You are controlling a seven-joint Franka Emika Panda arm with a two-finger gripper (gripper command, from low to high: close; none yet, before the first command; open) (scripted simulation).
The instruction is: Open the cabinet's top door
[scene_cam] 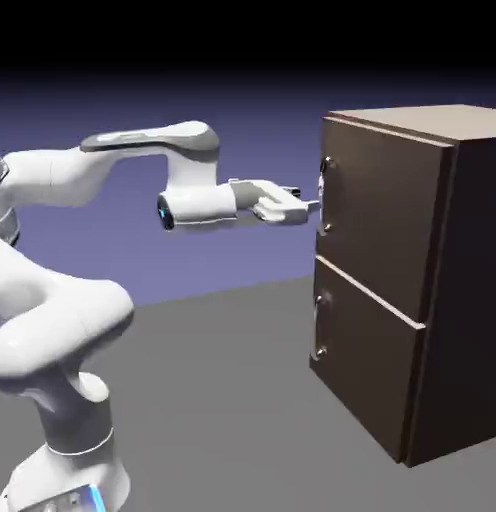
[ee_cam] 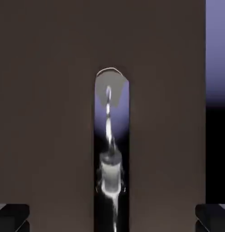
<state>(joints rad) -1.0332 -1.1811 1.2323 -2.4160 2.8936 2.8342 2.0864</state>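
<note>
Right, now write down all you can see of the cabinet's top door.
The top door is a flat, dark brown panel, wood-like and fairly plain, with paler edging along its top. It sits upright and shut, above the lower door, a pale line running between them. Near its edge facing the robot stands a short, shiny, silver-looking vertical handle. The open pincer is lined up in front, the handle between its tips in the hand view; whether they touch cannot be told.
</note>
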